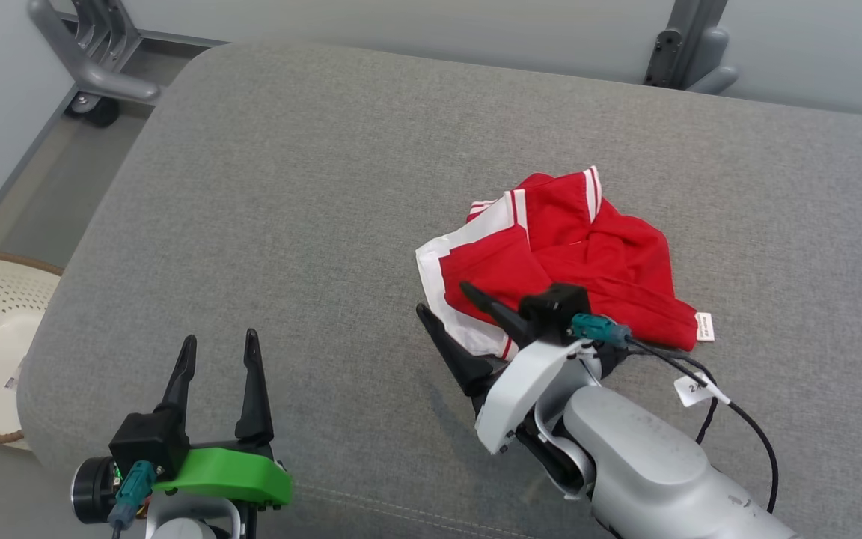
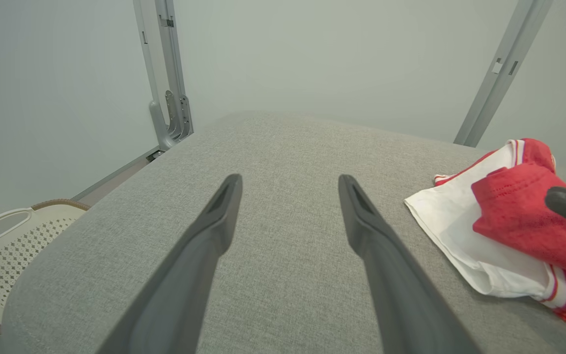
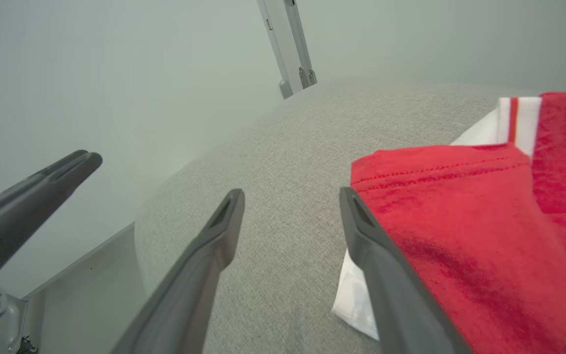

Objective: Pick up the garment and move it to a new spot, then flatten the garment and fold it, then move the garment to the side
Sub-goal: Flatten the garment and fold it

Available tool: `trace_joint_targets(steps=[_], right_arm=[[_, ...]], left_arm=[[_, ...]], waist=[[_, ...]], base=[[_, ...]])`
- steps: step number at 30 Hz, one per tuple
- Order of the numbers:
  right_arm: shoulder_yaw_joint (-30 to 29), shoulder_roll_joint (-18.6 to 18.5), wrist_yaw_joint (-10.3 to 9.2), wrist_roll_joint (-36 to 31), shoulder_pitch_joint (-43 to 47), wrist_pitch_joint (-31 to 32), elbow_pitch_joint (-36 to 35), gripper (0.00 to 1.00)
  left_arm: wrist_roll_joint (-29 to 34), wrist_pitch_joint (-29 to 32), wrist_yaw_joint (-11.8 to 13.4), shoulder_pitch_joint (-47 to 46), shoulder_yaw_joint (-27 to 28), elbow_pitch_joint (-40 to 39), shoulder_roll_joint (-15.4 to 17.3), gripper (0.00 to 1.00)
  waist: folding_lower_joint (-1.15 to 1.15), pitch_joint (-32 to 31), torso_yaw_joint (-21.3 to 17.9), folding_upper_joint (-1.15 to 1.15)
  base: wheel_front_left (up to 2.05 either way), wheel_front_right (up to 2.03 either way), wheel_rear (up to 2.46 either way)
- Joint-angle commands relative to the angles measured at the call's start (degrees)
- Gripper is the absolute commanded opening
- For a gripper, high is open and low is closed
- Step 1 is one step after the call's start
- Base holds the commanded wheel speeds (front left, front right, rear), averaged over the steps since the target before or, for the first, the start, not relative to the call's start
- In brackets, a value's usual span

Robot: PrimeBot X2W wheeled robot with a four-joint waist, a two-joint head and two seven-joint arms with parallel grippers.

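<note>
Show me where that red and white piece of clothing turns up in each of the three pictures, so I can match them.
Head view: the garment lies right of centre, just beyond the right gripper.
Left wrist view: the garment sits at the right edge, with its white panel toward the middle.
Right wrist view: the garment covers the right half.
Shared landmark: the grey cushion it lies on.

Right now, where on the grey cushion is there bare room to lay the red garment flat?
The widest free patch is the left half of the cushion, between the left gripper, the far edge and the garment. A narrower strip lies beyond the garment. It is crowded at the near right, where the right gripper and its cable meet the garment.
</note>
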Motion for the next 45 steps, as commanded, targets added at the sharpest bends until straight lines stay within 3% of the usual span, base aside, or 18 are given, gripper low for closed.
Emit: trace_joint_targets(steps=[1,8,13,20,21,22,23,24,29,32,40,45], right_arm=[[-2.1,-0.3,-0.02,-1.0,0.6,-0.2,-1.6,1.00],[-10.9,-0.2,-0.02,-6.0,2.3,-0.2,-0.9,1.00],[-15.6,-0.2,-0.02,-9.8,0.2,-0.2,5.7,1.00],[-14.5,-0.2,-0.02,-9.8,-3.1,1.1,13.0,1.00],[-14.0,-0.2,-0.02,-9.3,-3.5,1.3,13.6,0.87],[-13.5,-0.2,-0.02,-8.8,-3.8,1.3,14.0,0.35],[-13.0,-0.2,-0.02,-8.3,-4.0,1.2,14.4,0.10],[-12.6,-0.2,-0.02,-7.7,-4.2,1.0,14.4,0.00],[-13.5,-0.3,-0.02,-6.4,-5.4,0.0,14.1,0.00],[-16.8,-0.6,-0.02,-6.3,-5.7,-0.2,12.5,0.00],[-36.0,-3.3,-0.02,-12.6,1.7,-0.2,2.3,0.00],[-48.3,-2.7,-0.02,-17.4,7.7,-0.2,-1.8,0.00]], left_arm=[[-0.1,-0.1,0.4,-0.1,0.3,-0.2,0.0,1.00],[0.1,-0.1,0.0,0.2,0.3,-0.4,0.0,1.00],[-0.3,-0.1,-0.1,-0.6,-0.4,-0.3,0.0,1.00],[-0.9,-0.1,0.2,-1.1,-0.9,0.0,0.0,1.00],[-1.0,-0.1,0.2,-1.2,-0.9,0.0,0.0,1.00],[-1.0,-0.1,0.3,-1.2,-0.9,0.0,0.0,1.00],[-1.1,-0.1,0.4,-1.2,-0.9,0.0,0.0,1.00],[-1.1,-0.1,0.3,-1.2,-0.8,-0.1,0.0,1.00],[-0.7,-0.1,0.6,-0.5,-0.3,-0.4,0.0,1.00],[-0.5,-0.1,0.5,-0.4,-0.2,-0.5,0.0,1.00],[0.0,-0.1,0.3,0.4,0.3,-0.7,0.0,1.00],[0.5,-0.1,0.0,0.6,0.2,-0.5,0.0,1.00]], waist=[[0.00,-0.2,-1.2,0.56],[0.00,-0.2,-2.6,0.56],[0.00,0.4,-1.8,0.56],[0.00,1.1,0.5,0.56],[0.00,1.2,0.7,0.56],[0.00,1.2,0.8,0.56],[0.00,1.2,0.9,0.56],[0.00,1.2,0.9,0.56],[0.00,1.0,-0.2,0.56],[0.00,0.8,-1.5,0.56],[0.00,0.4,-4.9,0.56],[0.00,0.1,-6.2,0.56]], base=[[0.00,0.00,0.00],[0.00,0.00,0.00],[0.00,0.00,0.00],[0.00,0.00,0.00],[0.00,0.00,0.00],[0.00,0.00,0.00],[0.00,0.00,0.00],[0.00,0.00,0.00],[0.00,0.00,0.00],[0.00,0.00,0.00],[0.00,0.00,0.00],[0.00,0.00,0.00]])
